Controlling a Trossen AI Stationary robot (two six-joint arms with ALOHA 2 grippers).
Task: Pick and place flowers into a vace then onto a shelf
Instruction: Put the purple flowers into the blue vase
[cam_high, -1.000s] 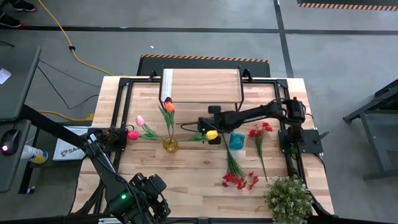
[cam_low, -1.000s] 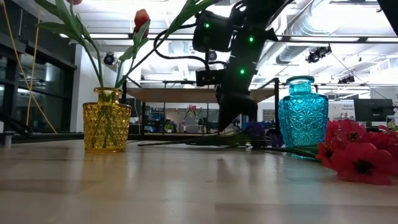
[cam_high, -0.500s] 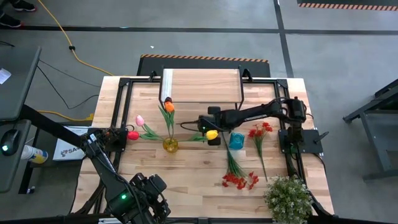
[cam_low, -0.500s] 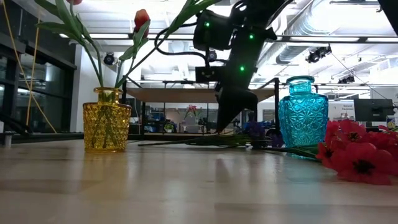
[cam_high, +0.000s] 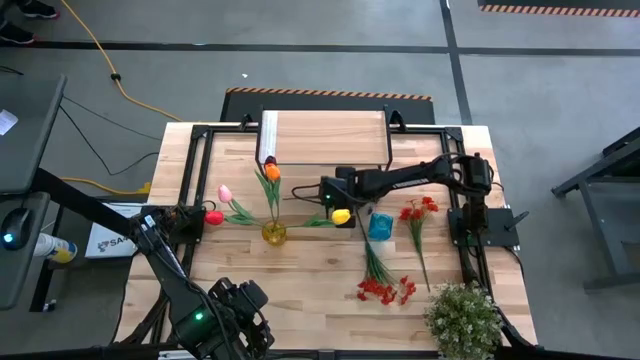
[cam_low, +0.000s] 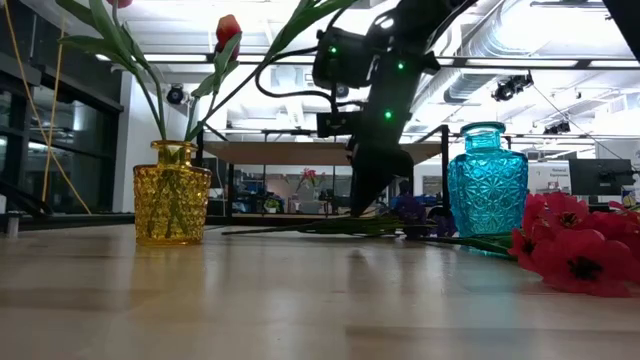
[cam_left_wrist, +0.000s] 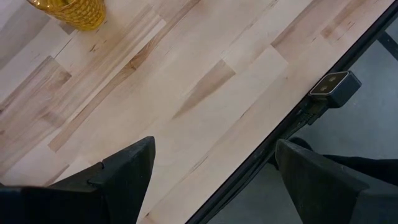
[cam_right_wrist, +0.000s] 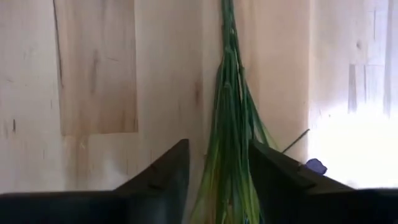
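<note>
The right claw (cam_high: 325, 193) reaches across the middle of the worktop (cam_high: 300, 270), low over a green-stemmed flower (cam_right_wrist: 231, 137) lying flat on the wood. Its fingers (cam_right_wrist: 163, 171) stand a little apart on either side of the stem bundle; I cannot tell whether they press it. A yellow tulip (cam_high: 341, 215) leans out of the yellow vase, its bloom just beside that claw. The yellow vase (cam_high: 273, 233) stands upright nearby with pink, red and orange tulips (cam_high: 271, 172) leaning out of it. The blue vase (cam_high: 380, 225) stands close to the right arm, with red flowers (cam_high: 385, 289) lying loose on the worktop beyond it. The shelf (cam_high: 325, 138) sits at the far edge. The left claw (cam_left_wrist: 208, 177) hangs wide open and empty over the near edge.
</note>
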